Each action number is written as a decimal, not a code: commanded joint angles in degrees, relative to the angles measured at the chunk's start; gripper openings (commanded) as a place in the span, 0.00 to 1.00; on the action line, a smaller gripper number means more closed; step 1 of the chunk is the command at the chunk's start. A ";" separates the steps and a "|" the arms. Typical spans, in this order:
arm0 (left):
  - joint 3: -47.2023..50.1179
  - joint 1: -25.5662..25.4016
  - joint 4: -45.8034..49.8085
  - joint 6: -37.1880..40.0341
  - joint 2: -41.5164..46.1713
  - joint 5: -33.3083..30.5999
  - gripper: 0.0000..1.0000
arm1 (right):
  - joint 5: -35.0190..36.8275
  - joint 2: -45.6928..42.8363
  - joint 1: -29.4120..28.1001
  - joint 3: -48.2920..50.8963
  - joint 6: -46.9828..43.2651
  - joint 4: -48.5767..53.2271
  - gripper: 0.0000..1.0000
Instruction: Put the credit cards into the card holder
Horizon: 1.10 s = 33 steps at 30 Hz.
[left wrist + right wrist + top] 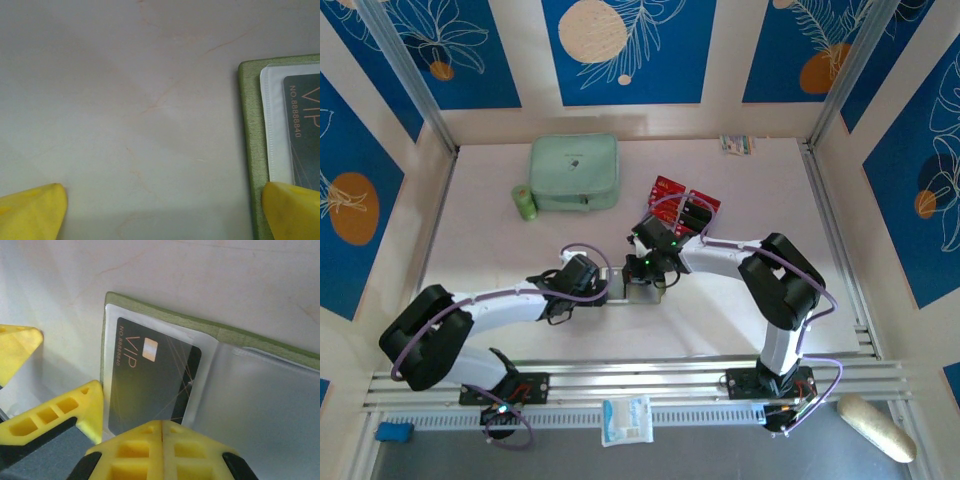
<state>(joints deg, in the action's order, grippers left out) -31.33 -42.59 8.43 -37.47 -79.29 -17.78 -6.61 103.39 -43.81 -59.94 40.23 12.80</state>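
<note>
Right gripper (162, 424) close up, yellow jaws pressed shut, tips at the near edge of a dark VIP card (150, 380) in the open card holder (165, 322).

The olive card holder lies open on the pale table (125, 100) between the two arms, with the dark card in a clear pocket at one end. The left gripper (162, 202) stands wide and holds nothing; one yellow finger (292, 210) sits over the holder's edge, the other over bare table. More credit cards (685, 200), red and black, lie in a loose pile farther back, well apart from the holder. Likely risks: a push on the card could slide the lightly pinned holder across the smooth table, or the card could catch on the pocket seam and buckle.
</note>
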 commanded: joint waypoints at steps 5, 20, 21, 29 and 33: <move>0.78 0.53 -0.65 -0.51 0.01 -0.24 1.00 | 0.72 1.63 0.19 0.51 -0.98 1.97 0.01; 0.44 0.56 -0.79 -0.62 0.54 0.01 1.00 | -0.06 4.09 -1.43 -1.93 -1.20 2.58 0.00; 0.23 0.53 -0.62 -0.53 0.81 -0.01 1.00 | -0.07 4.18 -1.51 -1.97 -1.14 2.64 0.00; -3.32 1.21 2.71 -0.50 4.64 -0.81 1.00 | -0.57 4.58 -1.63 -2.02 -0.29 2.22 0.00; -5.89 1.21 3.33 -0.32 5.08 0.76 1.00 | -1.19 4.54 -1.63 -1.78 0.45 1.63 0.00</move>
<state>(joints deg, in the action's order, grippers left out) -34.52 -41.93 10.22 -37.45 -75.24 -18.02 -6.17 106.43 -44.69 -61.04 40.07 13.23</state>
